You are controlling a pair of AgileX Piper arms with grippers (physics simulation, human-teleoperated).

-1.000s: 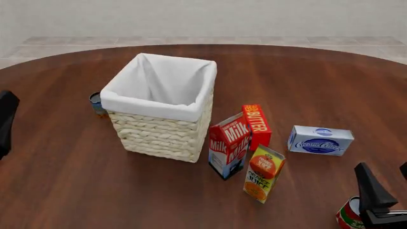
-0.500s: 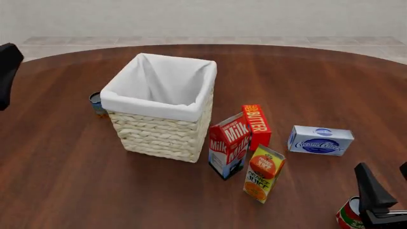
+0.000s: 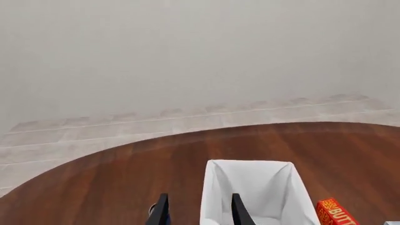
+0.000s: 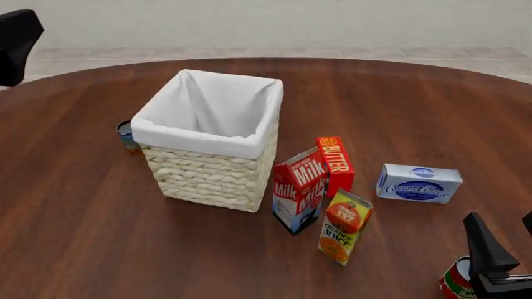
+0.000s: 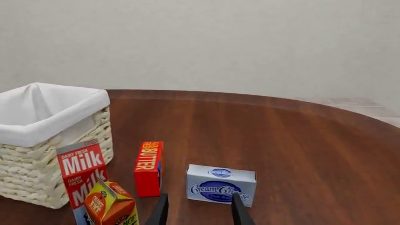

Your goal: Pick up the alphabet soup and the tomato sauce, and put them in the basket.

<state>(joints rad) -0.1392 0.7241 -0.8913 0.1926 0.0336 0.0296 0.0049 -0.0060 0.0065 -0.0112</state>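
though unfilled, basket (image 4: 218, 163) upright, alphabet soup (image 4: 126, 135) just beside, outside

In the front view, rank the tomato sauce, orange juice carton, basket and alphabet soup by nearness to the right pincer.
1. Tomato sauce, right beside the right pincer, near edge.
2. Orange juice carton, to its left.
3. Basket, centre-left.
4. Alphabet soup, beyond the basket's left side.
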